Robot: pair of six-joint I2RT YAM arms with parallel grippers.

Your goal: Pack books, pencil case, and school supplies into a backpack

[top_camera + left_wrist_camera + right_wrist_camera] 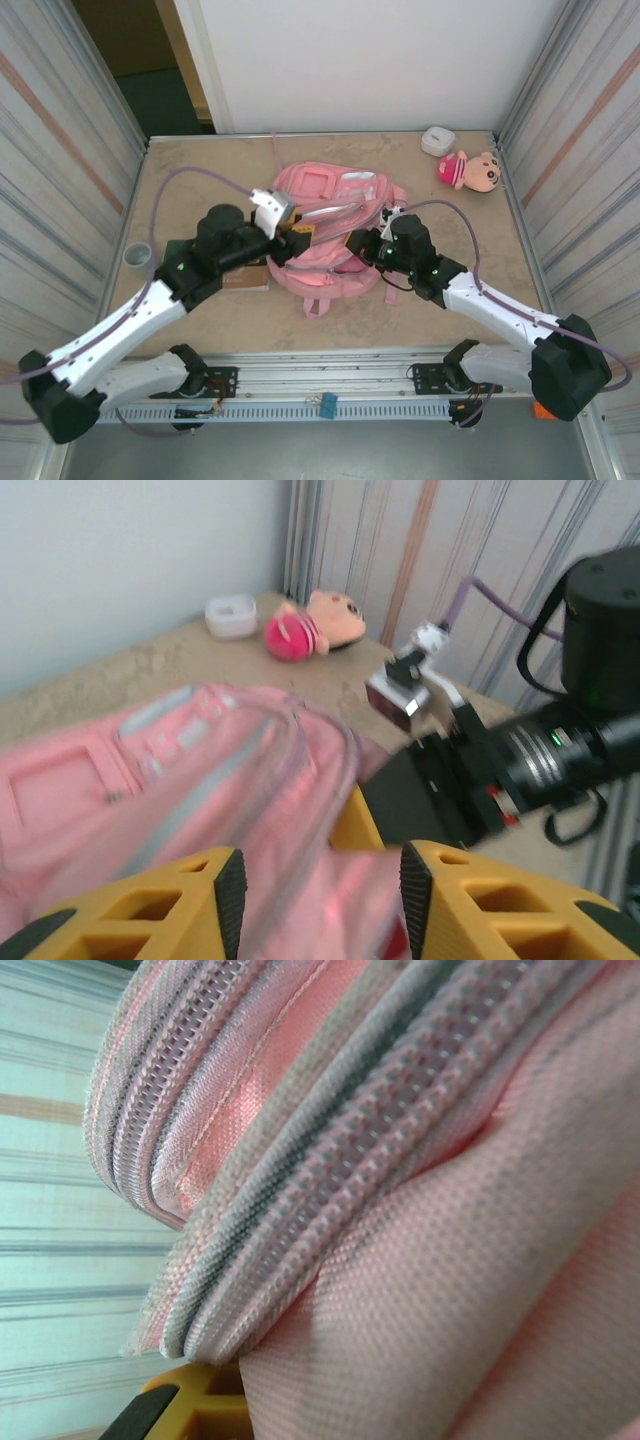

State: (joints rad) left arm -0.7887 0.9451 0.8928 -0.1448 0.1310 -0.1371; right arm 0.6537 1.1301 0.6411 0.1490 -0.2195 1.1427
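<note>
Both arms are at the backpack (330, 200) mid-desk, opening it, I'd judge. The left hand (322, 885) has its fingers apart above the rim. The right hand (358, 244) is pressed to the zipper (330, 1150); I cannot tell its grip. The book (244, 276) lies just left of the backpack, so the mouth needs widening next

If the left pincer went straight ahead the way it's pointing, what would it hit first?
The pink backpack: its fabric sits beyond and below the fingers of the left pincer, not touching, though blur hides the depth.
</note>
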